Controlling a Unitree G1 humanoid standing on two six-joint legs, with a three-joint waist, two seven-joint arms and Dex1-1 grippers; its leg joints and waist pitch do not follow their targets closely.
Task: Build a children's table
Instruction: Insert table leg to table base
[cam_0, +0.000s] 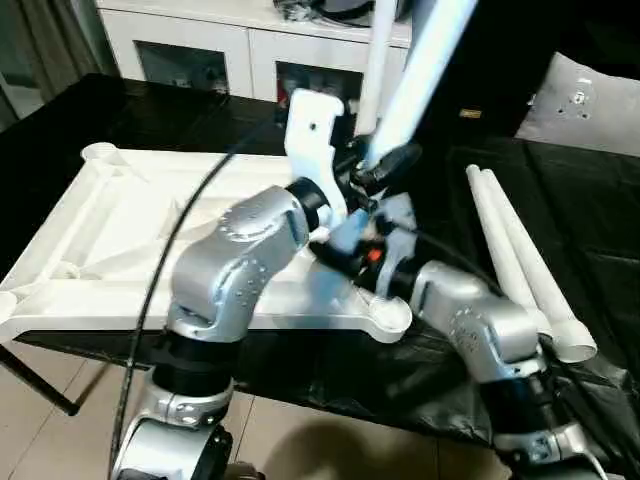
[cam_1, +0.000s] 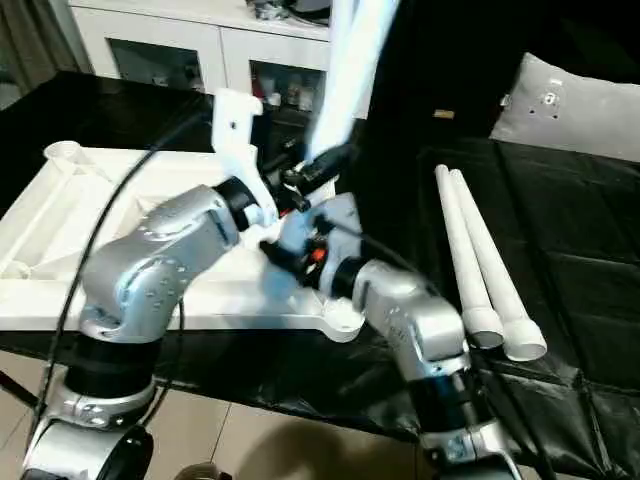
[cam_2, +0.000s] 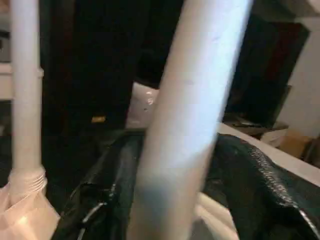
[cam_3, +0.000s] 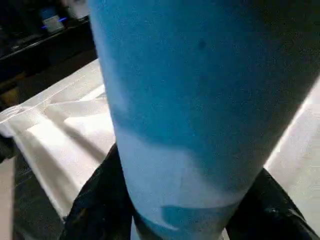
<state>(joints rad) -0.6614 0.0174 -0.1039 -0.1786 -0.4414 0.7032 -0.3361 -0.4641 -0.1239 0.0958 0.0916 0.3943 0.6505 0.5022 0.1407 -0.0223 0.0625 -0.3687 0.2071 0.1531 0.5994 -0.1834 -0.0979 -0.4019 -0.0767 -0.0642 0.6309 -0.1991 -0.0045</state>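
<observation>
The white tabletop lies underside up on the black table. One white leg stands upright at its far right corner. A second leg is tilted, rising to the upper right over the tabletop's right end. My right gripper is shut on its lower part, and in the right wrist view the leg sits tight between both fingers. My left gripper is around the same leg higher up. The leg's lower end shows just below my right gripper. The near right corner socket shows below my grippers.
Two more white legs lie side by side on the black cloth to the right. A grey pillow rests at the far right. A white cabinet with glass doors stands behind the table. The table's front edge is close below my forearms.
</observation>
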